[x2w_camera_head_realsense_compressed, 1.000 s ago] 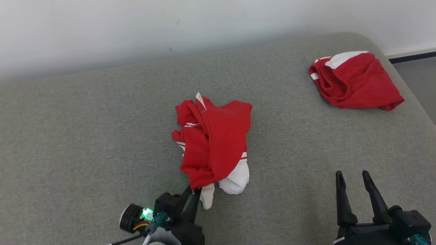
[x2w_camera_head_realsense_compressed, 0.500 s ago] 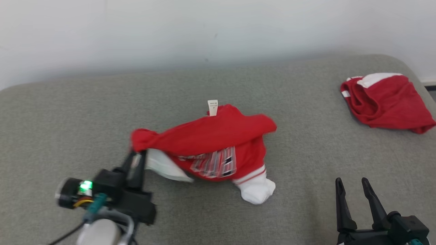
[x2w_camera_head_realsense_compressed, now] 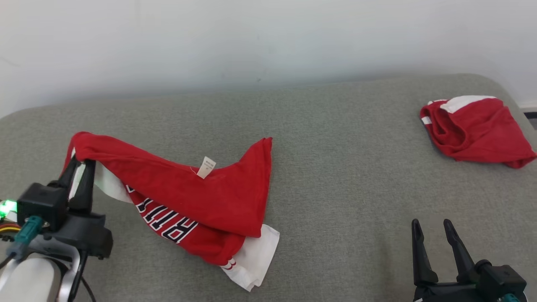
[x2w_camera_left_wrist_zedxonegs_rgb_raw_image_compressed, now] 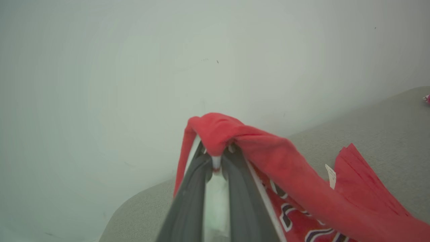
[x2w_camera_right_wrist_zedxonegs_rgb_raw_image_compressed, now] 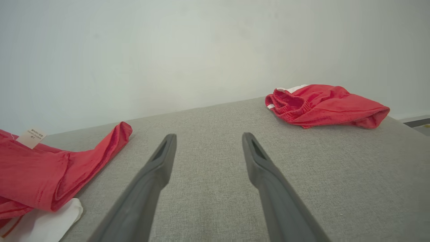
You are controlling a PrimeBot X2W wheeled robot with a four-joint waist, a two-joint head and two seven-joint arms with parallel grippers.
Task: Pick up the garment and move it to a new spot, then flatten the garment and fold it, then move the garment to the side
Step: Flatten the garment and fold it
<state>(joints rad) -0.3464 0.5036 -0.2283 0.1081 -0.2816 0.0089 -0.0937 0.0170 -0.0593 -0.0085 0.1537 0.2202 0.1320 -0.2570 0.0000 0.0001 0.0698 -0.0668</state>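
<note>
The garment [x2w_camera_head_realsense_compressed: 201,197] is a red shirt with white sleeves and dark lettering, stretched across the left half of the grey cushion [x2w_camera_head_realsense_compressed: 344,176]. My left gripper [x2w_camera_head_realsense_compressed: 79,161] is shut on one end of it at the far left and lifts that end off the surface. In the left wrist view the red cloth [x2w_camera_left_wrist_zedxonegs_rgb_raw_image_compressed: 268,158] drapes over my left gripper [x2w_camera_left_wrist_zedxonegs_rgb_raw_image_compressed: 216,158]. The rest of the shirt trails to the right, its white sleeve lying flat. My right gripper [x2w_camera_head_realsense_compressed: 430,226] stands open at the lower right, apart from the shirt [x2w_camera_right_wrist_zedxonegs_rgb_raw_image_compressed: 50,174], and my right gripper [x2w_camera_right_wrist_zedxonegs_rgb_raw_image_compressed: 206,141] holds nothing.
A second red and white garment [x2w_camera_head_realsense_compressed: 474,132] lies bunched at the cushion's far right corner, also seen in the right wrist view as red cloth [x2w_camera_right_wrist_zedxonegs_rgb_raw_image_compressed: 326,106]. A pale wall [x2w_camera_head_realsense_compressed: 251,37] runs behind the cushion. The cushion's right edge drops to a dark floor [x2w_camera_head_realsense_compressed: 530,115].
My left gripper has pulled the garment's end up and far to the left, spreading the bunched shirt out. The camera view has shifted. The right gripper has moved slightly.
</note>
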